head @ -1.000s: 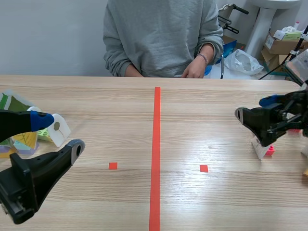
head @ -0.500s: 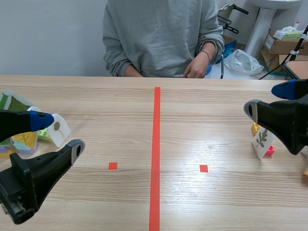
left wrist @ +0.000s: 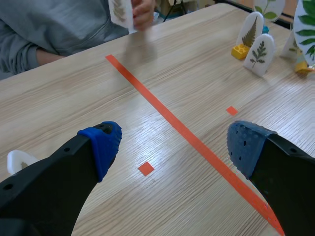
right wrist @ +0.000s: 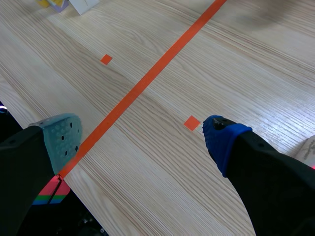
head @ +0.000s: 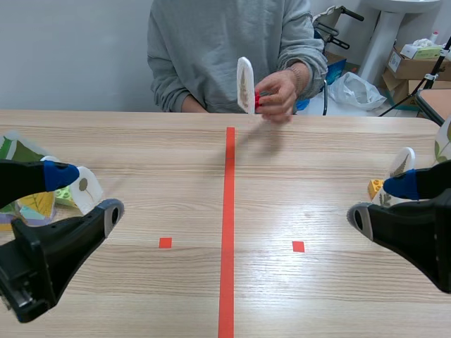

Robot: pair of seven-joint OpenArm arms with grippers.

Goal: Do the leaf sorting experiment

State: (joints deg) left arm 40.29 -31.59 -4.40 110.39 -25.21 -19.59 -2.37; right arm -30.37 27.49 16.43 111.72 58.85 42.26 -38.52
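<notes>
Across the table a person's hand holds up a white leaf card on a red base; the left wrist view shows that card far ahead of the gripper. My left gripper is open low at the near left, with nothing between its fingers. Beside it stands a white leaf card. At the near right, my right gripper is also open and empty, over bare table. Behind it stand a leaf card and a yellow brick.
Colourful leaf cards stand at the left edge behind my left arm. More white leaf cards and a yellow brick are grouped on the right side. An orange-red tape line runs down the middle of the table.
My right gripper has left the leaf card standing at the right and drawn back toward the near edge. The person's hand has lifted a white leaf card. My left arm has stayed still.
</notes>
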